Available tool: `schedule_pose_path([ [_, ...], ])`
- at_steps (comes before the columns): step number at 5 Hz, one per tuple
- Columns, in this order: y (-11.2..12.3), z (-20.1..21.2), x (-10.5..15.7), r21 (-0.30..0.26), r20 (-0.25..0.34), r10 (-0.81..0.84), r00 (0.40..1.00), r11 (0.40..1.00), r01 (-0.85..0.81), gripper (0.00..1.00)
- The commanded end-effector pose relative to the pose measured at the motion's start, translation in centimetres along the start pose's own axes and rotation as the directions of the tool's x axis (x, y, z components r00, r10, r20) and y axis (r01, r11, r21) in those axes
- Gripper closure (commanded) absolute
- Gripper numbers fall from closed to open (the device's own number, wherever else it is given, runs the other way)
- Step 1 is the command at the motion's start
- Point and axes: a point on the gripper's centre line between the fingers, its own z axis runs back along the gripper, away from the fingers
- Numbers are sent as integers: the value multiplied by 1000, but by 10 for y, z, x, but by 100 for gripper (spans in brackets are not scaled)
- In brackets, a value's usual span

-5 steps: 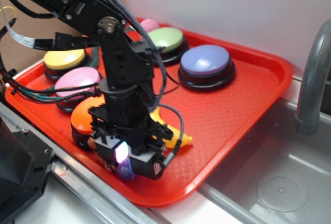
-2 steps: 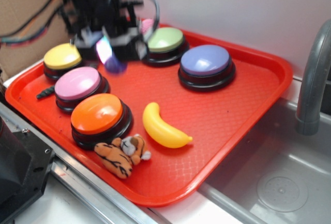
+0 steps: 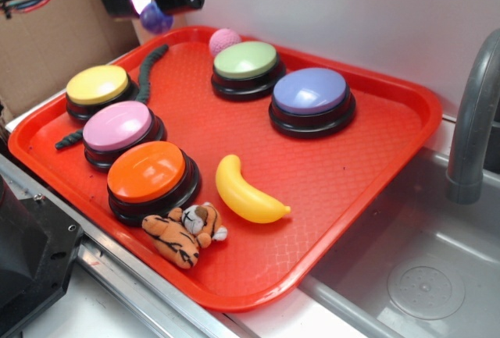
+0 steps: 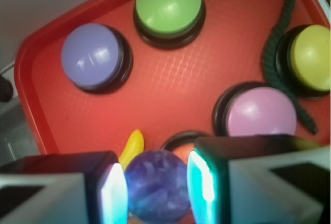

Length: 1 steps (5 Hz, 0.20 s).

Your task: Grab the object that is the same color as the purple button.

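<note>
I had the gripper raised above the far left corner of the red tray, its jaws clamped on the small purple ball. The purple button sat at the tray's far right, beside the green button.

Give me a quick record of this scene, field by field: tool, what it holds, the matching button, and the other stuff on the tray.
tool: raised above the tray's far left corner, shut on the purple ball
purple button: on tray, beside green button
other buttons: yellow, pink, orange
loose items: banana, toy tiger, pink ball, dark rope
</note>
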Motion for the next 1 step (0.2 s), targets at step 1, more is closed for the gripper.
schedule_pose_path([
  [1, 15, 30, 16, 51, 122, -103, 987, 994, 97, 100],
])
